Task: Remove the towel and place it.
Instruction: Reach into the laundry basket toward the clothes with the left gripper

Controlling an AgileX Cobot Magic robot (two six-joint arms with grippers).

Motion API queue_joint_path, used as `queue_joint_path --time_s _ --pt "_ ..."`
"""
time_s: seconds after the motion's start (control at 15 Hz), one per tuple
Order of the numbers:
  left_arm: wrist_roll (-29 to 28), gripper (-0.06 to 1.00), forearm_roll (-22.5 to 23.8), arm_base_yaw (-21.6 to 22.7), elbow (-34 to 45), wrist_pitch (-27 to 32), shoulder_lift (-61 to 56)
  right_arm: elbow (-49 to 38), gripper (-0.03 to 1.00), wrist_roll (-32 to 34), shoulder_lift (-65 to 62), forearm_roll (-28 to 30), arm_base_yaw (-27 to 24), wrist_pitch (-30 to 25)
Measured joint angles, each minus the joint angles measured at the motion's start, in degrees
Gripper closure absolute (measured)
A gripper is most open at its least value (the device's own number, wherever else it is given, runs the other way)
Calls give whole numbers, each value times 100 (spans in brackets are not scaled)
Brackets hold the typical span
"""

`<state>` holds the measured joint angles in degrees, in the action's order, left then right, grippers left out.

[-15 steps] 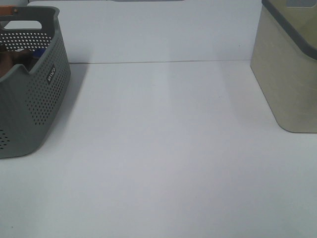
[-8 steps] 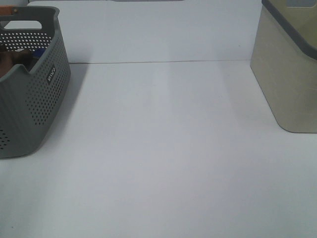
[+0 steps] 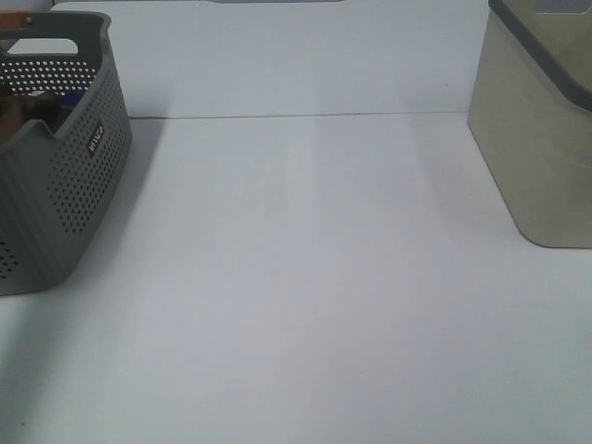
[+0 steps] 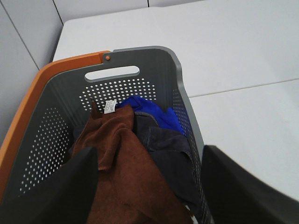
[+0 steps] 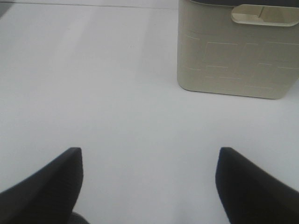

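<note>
left claw (image 4: 149, 156) and right claw (image 5: 149, 151) both released; towel (image 4: 122, 170) in grey basket (image 3: 83, 185) at 10 o'clock touches dark cloth (image 4: 166, 149), so a sloppy pinch may drag both out.

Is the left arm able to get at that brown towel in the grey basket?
Probably yes: the left gripper hangs open above the basket, and the towel lies uncovered beside the other clothes.

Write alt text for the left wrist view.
A maroon towel lies crumpled in a grey perforated basket with a partly orange rim, alongside a dark garment and a blue cloth. The open left gripper hangs over the basket.
</note>
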<state>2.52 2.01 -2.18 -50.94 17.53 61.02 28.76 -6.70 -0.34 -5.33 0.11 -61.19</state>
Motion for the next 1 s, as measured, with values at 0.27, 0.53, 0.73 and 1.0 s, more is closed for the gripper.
queue_joint_path --time_s 0.27,0.53,0.73,1.0 --pt "-458 33 212 0 -1633 819 1851 0 22 0 0 0 0 0" --pt "-1478 33 1639 0 -3558 2080 3678 0 22 0 0 0 0 0" --pt "-1856 33 2229 17 -4354 2527 4452 0 22 0 0 0 0 0" --pt "-2017 33 2229 332 -5523 3019 5477 0 22 0 0 6 0 0"
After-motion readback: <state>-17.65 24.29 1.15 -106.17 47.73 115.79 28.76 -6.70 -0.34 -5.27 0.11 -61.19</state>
